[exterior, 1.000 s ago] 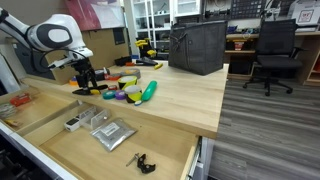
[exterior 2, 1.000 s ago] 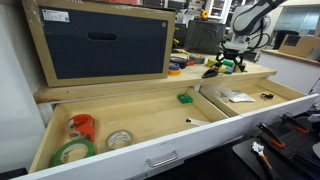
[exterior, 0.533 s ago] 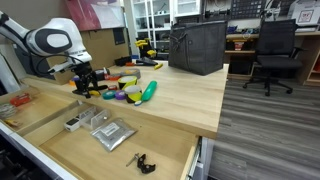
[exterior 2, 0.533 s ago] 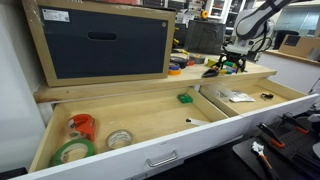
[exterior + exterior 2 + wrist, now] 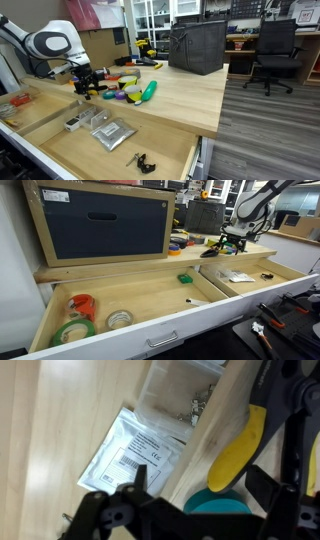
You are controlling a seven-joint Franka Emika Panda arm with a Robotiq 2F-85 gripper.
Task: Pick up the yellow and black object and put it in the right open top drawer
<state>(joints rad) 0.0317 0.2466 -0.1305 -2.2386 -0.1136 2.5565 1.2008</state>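
Note:
My gripper (image 5: 87, 82) hangs low over the tabletop's near edge, beside the right open top drawer (image 5: 170, 140), and also shows in an exterior view (image 5: 236, 243). It is open at the yellow and black object (image 5: 97, 88), whose yellow handle (image 5: 240, 445) and black bars cross the wrist view between the jaws (image 5: 200, 488). In the wrist view the drawer's pale bottom (image 5: 60, 420) lies below, with a white labelled bag (image 5: 140, 452) and a small clear plastic bin. The same drawer shows in an exterior view (image 5: 255, 286).
Colourful items (image 5: 128, 92) and a green object (image 5: 149, 90) lie on the table beside the gripper. A bulkier yellow-black tool (image 5: 147, 62) and a black box (image 5: 197, 45) stand farther back. A small black clip (image 5: 142, 162) lies in the drawer. The other drawer holds tape rolls (image 5: 72, 330).
The gripper has shifted slightly toward the drawer side of the table, with nothing in it. Nothing else has moved.

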